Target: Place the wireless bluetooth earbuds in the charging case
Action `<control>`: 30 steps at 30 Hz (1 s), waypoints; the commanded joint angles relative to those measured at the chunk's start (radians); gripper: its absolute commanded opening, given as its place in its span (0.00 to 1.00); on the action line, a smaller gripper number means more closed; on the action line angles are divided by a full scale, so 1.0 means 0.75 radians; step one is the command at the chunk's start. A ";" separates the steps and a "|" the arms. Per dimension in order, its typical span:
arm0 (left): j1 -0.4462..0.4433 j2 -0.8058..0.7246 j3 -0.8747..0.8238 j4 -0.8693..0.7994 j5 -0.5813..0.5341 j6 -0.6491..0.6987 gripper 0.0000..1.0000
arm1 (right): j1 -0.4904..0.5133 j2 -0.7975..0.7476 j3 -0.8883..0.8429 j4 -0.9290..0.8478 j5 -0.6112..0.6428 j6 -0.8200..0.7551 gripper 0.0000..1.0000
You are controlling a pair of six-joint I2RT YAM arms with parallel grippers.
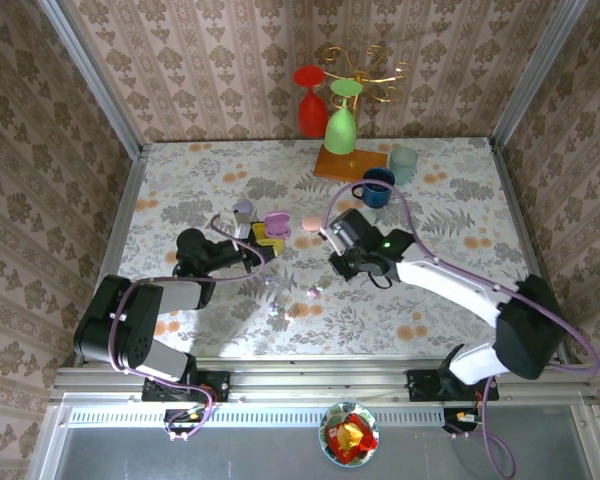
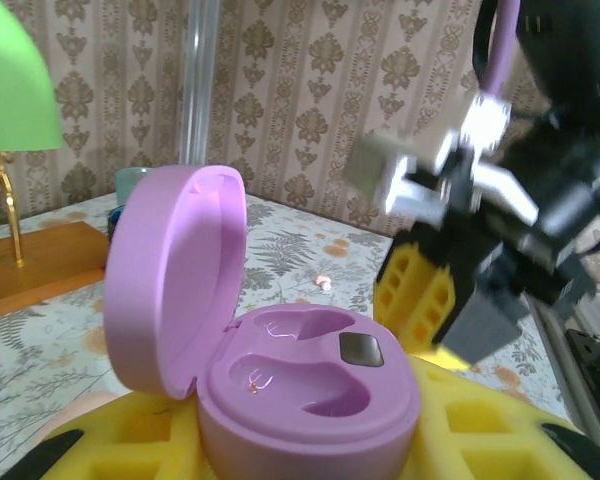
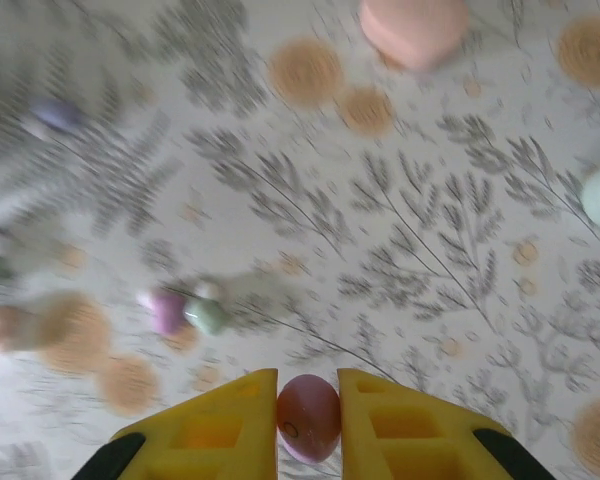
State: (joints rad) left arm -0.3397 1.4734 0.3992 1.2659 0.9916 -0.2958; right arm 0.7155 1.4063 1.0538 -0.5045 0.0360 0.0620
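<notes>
Your purple charging case (image 2: 310, 390) smooth glossy plastic, your pink earbud (image 3: 308, 417) glossy plastic too, yellow finger pads (image 3: 410, 430) matt, floral table surface (image 3: 430, 250) matt print, wooden base (image 2: 30, 265) smooth.

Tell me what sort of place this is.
Probably a lab test booth dressed like a home: wallpaper panels in metal framing, a floral table, left arm and right arm bolted at its edge.

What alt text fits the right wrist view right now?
Yellow fingers pinch a small pink earbud against a blurred floral tablecloth. Several loose earbuds lie at left, and a pink case sits at the top edge.
</notes>
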 commanded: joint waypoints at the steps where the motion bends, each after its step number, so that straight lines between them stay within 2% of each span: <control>1: -0.040 0.024 0.031 0.038 0.040 0.048 0.32 | -0.042 -0.118 -0.012 0.106 -0.384 0.092 0.20; 5: -0.083 0.051 0.054 0.038 0.051 0.056 0.32 | -0.087 -0.165 0.030 0.130 -0.534 0.149 0.19; 16: -0.137 0.109 0.113 0.038 0.189 0.102 0.32 | -0.091 -0.143 0.100 0.270 -0.743 0.231 0.19; 30: -0.141 0.085 0.100 0.038 0.298 0.141 0.32 | -0.089 -0.040 0.147 0.305 -0.729 0.191 0.19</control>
State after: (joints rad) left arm -0.4400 1.5562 0.4782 1.2655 1.1687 -0.2253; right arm 0.6495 1.3609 1.1328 -0.2924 -0.4995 0.2127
